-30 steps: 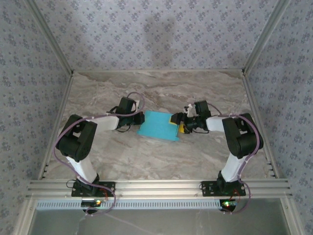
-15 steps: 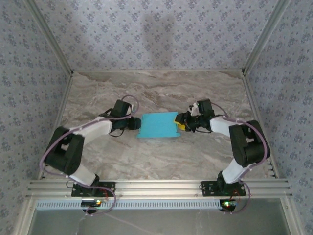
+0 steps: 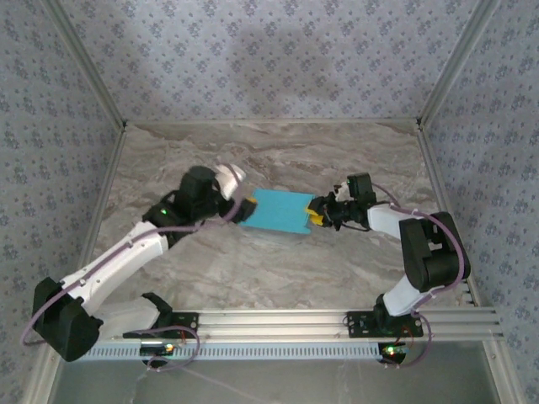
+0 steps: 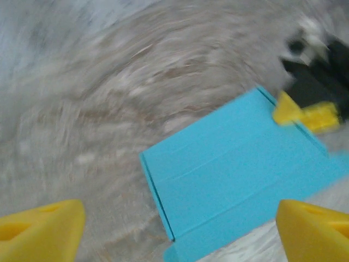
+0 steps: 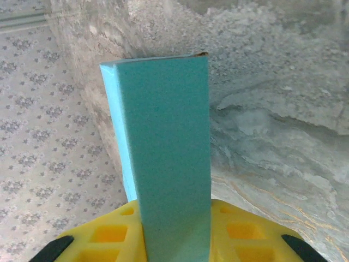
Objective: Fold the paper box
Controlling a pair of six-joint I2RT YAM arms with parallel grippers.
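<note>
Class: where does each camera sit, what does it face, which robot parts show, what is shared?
Top external: above, behind, facing down at the table; both arms, left end effector, right end effector beside the paper box.
Left wrist: on left arm, faces the paper box; open yellow fingers.
Right wrist: on right arm, faces along the paper box; fingers clamp it.
Shared: paper box.

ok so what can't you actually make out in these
Left wrist view: motion blur smears the creases of the paper box and the right pincer at its far corner.
Right wrist view: the box's near end is cut off by the bottom edge, between the pincer's fingers.
Top view: flap seams are too small to read.
</note>
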